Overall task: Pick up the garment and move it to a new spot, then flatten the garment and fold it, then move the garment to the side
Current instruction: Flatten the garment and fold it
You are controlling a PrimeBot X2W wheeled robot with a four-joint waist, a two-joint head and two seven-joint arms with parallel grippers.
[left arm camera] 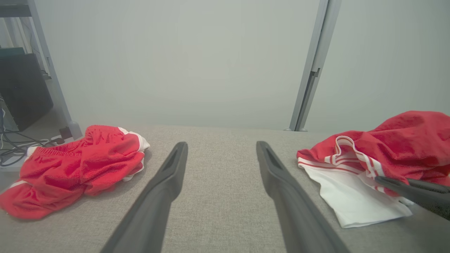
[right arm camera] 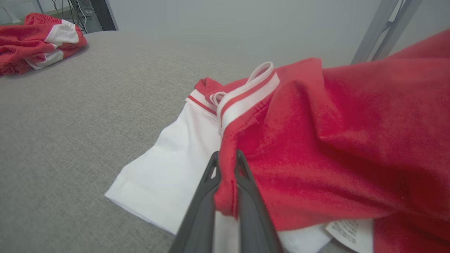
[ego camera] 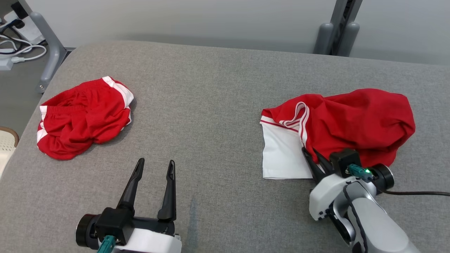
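The garment (ego camera: 362, 123), red with a white panel and white-striped trim, lies crumpled at the right of the grey padded table (ego camera: 218, 105). My right gripper (ego camera: 309, 151) sits at its near edge, where red meets white. In the right wrist view that gripper (right arm camera: 227, 156) is shut on a fold of the red cloth (right arm camera: 334, 140). My left gripper (ego camera: 156, 161) stands open over bare table at the lower left, nothing between its fingers (left arm camera: 168, 175). The left wrist view shows the garment (left arm camera: 404, 147) at the right, with the right gripper's fingers (left arm camera: 411, 186) against it.
A second red garment with white trim (ego camera: 84, 117) lies bunched at the table's left, near the edge. Off the left edge are cables (ego camera: 14, 45) on the floor and a grey frame leg (ego camera: 49, 52). Another grey post (ego camera: 337, 31) stands behind the table.
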